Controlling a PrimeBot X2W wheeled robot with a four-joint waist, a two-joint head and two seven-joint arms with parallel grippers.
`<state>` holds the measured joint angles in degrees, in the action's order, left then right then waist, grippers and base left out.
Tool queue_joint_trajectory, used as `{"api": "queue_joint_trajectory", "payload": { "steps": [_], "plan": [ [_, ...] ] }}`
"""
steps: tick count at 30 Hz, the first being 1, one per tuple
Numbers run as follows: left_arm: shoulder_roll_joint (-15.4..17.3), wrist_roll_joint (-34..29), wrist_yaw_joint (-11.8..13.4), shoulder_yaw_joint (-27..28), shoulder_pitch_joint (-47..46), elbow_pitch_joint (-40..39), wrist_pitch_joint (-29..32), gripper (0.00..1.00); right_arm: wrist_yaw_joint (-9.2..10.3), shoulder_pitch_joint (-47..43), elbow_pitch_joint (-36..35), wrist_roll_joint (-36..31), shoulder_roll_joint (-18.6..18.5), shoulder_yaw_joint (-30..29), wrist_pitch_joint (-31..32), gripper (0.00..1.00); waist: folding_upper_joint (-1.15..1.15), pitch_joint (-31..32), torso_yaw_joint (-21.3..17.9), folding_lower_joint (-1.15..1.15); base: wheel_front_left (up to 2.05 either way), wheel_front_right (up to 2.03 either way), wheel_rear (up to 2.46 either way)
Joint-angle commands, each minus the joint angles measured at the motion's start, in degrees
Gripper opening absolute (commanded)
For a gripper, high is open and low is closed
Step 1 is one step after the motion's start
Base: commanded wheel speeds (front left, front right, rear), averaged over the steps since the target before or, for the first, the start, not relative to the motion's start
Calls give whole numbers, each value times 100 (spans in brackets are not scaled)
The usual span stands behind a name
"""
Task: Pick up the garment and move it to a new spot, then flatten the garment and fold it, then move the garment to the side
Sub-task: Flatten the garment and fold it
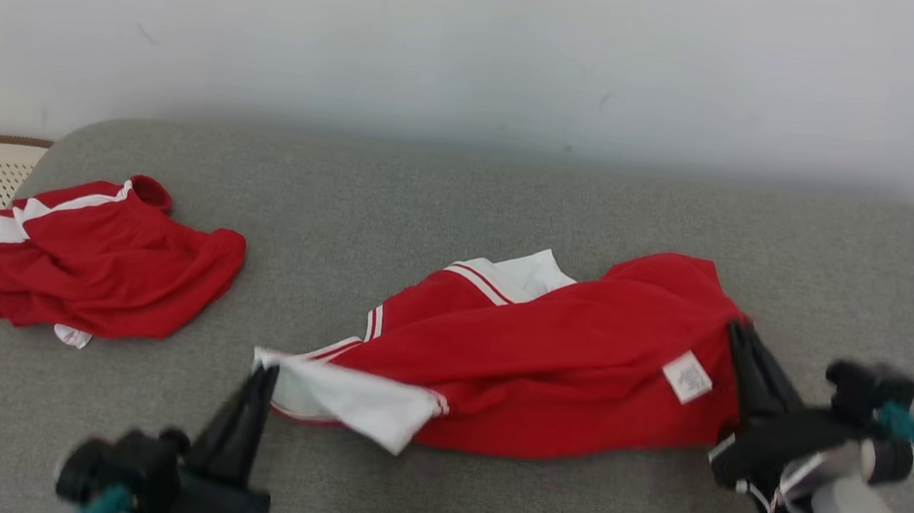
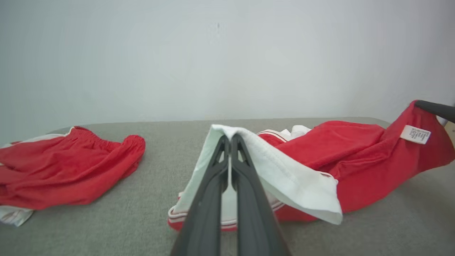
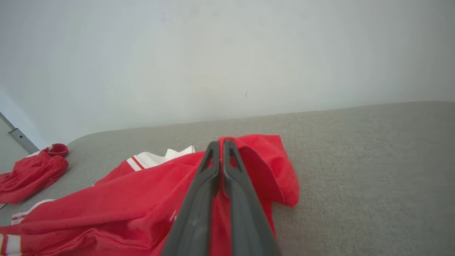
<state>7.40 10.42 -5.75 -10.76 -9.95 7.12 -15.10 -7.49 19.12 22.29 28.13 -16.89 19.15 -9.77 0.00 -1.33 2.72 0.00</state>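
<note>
Red garment (image 1: 563, 355), white-trimmed with a white tag showing, lies stretched and rumpled across the middle of the grey cushion (image 1: 428, 205). Left gripper (image 1: 265, 372) pinches its white corner, fingers tight together. Right gripper (image 1: 736, 331) is clamped on the red edge at the other end. Another red piece (image 1: 97, 269) sits crumpled far left.

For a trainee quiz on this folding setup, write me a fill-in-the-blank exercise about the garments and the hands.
1. The left hand is shut on the ____ part of the garment.
2. The right hand is shut on a ____ part of that garment, near its label.
3. A second red garment lies to the robot's ____ of the held one.
4. Both rest on a ____ cushion.
Missing words: white; red; left; grey.
</note>
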Motion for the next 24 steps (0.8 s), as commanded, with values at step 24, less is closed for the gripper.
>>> {"api": "queue_joint_trajectory", "payload": {
  "steps": [24],
  "plan": [
    [1499, 1012, -160, -1029, -8002, 2311, 624, 0, -1, 7268, 2799, 1422, 134, 148, 1044, 0, 0, -2425, -464, 0, 0, 0, 0]
  ]
}}
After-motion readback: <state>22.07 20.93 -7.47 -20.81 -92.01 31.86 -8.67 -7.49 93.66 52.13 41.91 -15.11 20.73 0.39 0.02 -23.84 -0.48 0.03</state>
